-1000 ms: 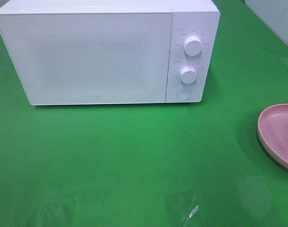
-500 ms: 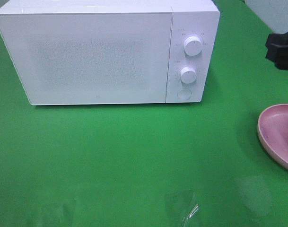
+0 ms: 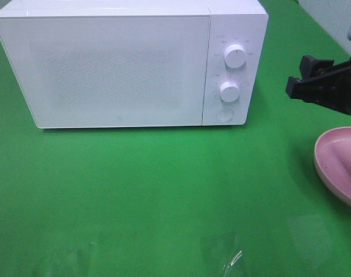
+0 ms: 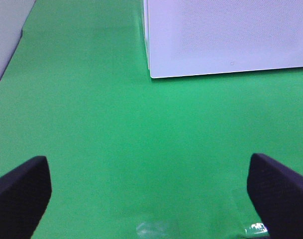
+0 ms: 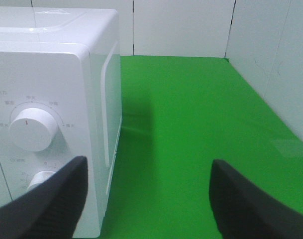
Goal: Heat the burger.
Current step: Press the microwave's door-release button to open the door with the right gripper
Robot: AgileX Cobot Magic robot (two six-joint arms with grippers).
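Note:
The burger is out of view. The white microwave [image 3: 117, 69] stands at the back of the green table with its door shut; its upper knob [image 3: 235, 56] and lower knob [image 3: 229, 91] are on the right panel. My right gripper [image 3: 299, 77] hovers open and empty to the right of the microwave, above the pink plate [image 3: 334, 158]. In the right wrist view, the right gripper [image 5: 149, 199] frames green cloth beside the microwave [image 5: 56, 99]. My left gripper [image 4: 150, 199] is open over bare cloth in front of the microwave's corner [image 4: 156, 69].
The pink plate is cut off by the right edge of the high view. A scrap of clear film [image 3: 230, 258] lies near the table's front edge. White walls [image 5: 191, 27] close off the table behind and right of the microwave.
My right gripper has come into the high view from the right edge and moved left and down, towards the microwave's control side. Nothing else has shifted.

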